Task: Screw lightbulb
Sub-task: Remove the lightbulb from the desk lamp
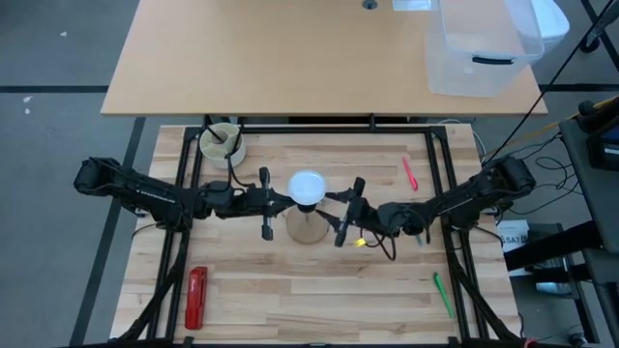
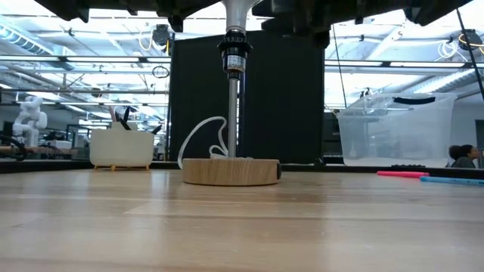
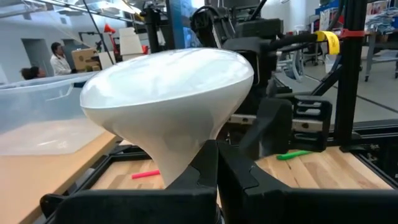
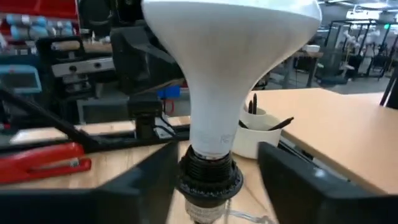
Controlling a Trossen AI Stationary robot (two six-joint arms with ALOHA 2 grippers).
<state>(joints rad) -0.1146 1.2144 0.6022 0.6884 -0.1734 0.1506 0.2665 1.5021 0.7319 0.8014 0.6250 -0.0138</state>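
Note:
The white lightbulb [image 1: 308, 187] stands dome up at the table's middle. Its neck sits in the black socket [image 4: 208, 177] on top of a thin metal stem [image 2: 233, 113], which rises from the round wooden disc [image 2: 231, 171]. The bulb's screw base is hidden inside the socket. My left gripper [image 3: 217, 168] is shut and level at the bulb's left, its tips at the bulb's neck. My right gripper [image 4: 214, 186] is open and level at the bulb's right. Its two fingers stand on either side of the socket, with a gap on each side. My left gripper's shut fingertips [image 3: 208, 165] come level from the table's left, right at the bulb's narrow neck [image 3: 177, 158]. The fingers themselves cover that spot, so I cannot tell whether they touch it.
A red stapler-like tool [image 1: 196, 298] lies near left and a green marker [image 1: 442, 294] near right. A pink marker [image 1: 409, 172] lies far right, and a cream cup of pens [image 1: 222, 143] stands far left. A clear plastic bin [image 1: 484, 48] stands on the desk beyond.

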